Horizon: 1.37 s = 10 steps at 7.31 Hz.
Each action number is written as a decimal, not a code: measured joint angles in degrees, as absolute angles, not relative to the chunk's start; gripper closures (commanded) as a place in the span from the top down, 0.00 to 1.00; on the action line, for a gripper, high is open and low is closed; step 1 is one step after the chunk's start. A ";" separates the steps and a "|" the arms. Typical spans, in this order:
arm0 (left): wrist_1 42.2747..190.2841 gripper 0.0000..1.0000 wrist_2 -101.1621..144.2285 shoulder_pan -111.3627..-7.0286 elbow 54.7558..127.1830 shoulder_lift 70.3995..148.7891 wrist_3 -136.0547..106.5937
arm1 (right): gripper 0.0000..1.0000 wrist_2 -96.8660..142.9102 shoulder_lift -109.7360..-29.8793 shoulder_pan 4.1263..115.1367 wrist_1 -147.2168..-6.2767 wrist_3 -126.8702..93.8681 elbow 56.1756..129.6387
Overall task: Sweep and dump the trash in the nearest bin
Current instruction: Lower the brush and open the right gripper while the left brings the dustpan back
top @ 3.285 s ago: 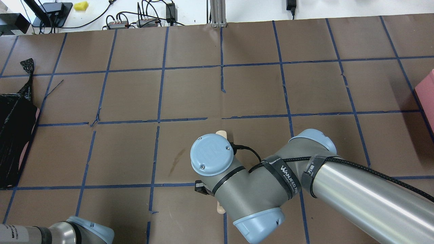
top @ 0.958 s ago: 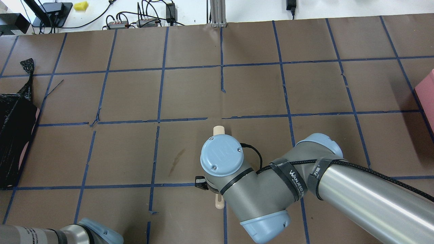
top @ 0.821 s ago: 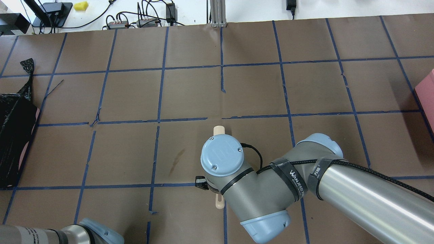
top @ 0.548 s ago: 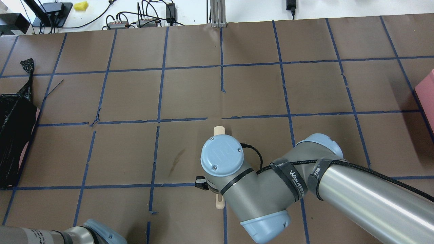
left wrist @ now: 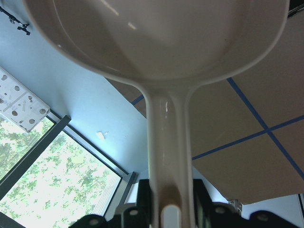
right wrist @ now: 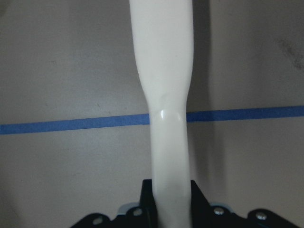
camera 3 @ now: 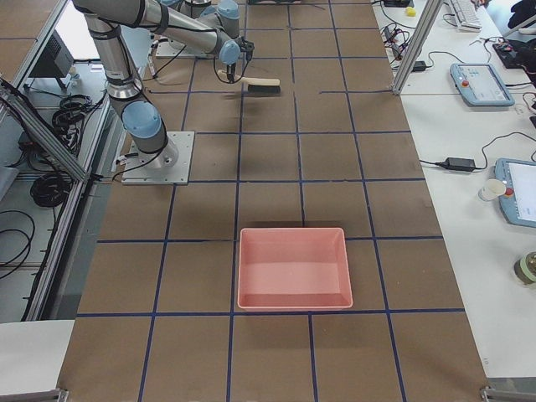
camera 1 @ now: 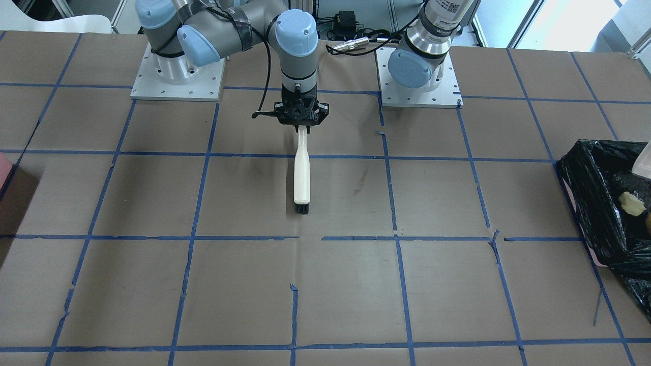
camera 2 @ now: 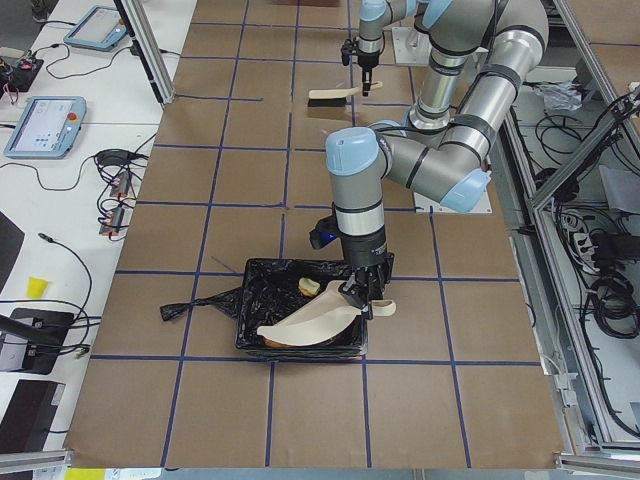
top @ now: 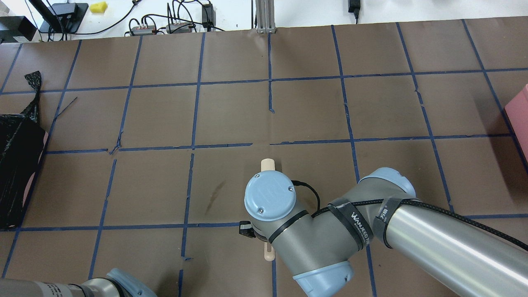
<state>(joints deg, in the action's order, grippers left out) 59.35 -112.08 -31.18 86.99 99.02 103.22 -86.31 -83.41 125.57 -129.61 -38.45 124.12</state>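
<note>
bin [camera 2: 250, 310] sits at the table's end on the robot's left, 9 o'clock in the overhead view, black liner open upward, pink rim showing low. One pale scrap [camera 1: 630, 203] lies inside.

left gripper [left wrist: 167, 205]: jaws clamped on the dustpan [camera 2: 305, 325] handle, pan tipped over the bin mouth. Side view is too coarse to say whether the pan lip touches the liner.

right gripper [camera 1: 302, 121]: jaws clamped on the brush [camera 1: 301, 175] handle end, bristles down on the table [camera 1: 152, 284] near 6 o'clock of centre in the overhead view.

Handling, my read: the bin is a stiff box but probably light while nearly empty, so a bump from the pan could slide it. The liner is thin, slick and loose, and would slip or tear in a pinch. If it needs holding, take the rigid rim or wall, on the 3 o'clock side nearest the arms, not the bag.

pink tray [camera 3: 293, 268] is at the opposite end, well apart.
</note>
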 measured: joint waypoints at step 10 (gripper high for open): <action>64.77 0.08 -86.69 -50.77 86.50 99.80 91.59 | 1.00 -87.51 -83.72 122.16 -129.14 -36.13 119.93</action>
